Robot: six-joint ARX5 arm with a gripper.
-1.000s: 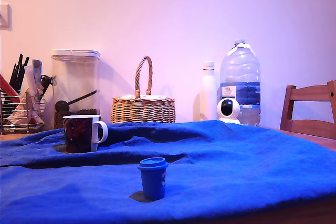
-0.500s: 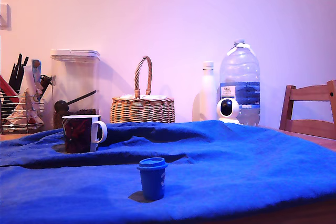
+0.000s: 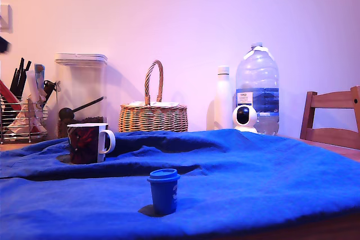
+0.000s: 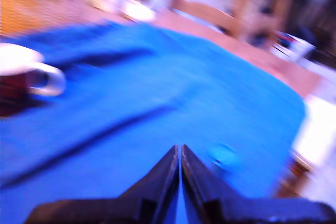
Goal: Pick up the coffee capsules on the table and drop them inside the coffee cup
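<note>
Right now, your scene reads as follows.

Capsule: the blue coffee capsule [image 3: 163, 190] stands with its wide rim up on the blue cloth, near the front edge in the exterior view. In the wrist view you get only a blurred blue blob [image 4: 222, 156] just beside the fingertips, apart from them.

Cup: the coffee cup [image 3: 89, 143] sits upright in a hollow of the cloth, well toward the exterior view's left and farther back than the capsule, handle toward the exterior view's right. The wrist view shows its white rim and handle [image 4: 31, 72], smeared.

Gripper: the gripper [image 4: 180, 148] has its two dark fingers pressed tip to tip, nothing between them. You see it in the wrist view, and a dark bit of it at the exterior view's left edge.

Table: the table [image 3: 270, 178] is draped in wrinkled cloth.

Background: clear canister [image 3: 81, 91], wicker basket [image 3: 153, 113], white bottle [image 3: 224, 97], large water jug [image 3: 257, 85], small white camera [image 3: 244, 117], wooden chair [image 3: 332, 119].

Image quality: your wrist view is heavily motion-blurred.
</note>
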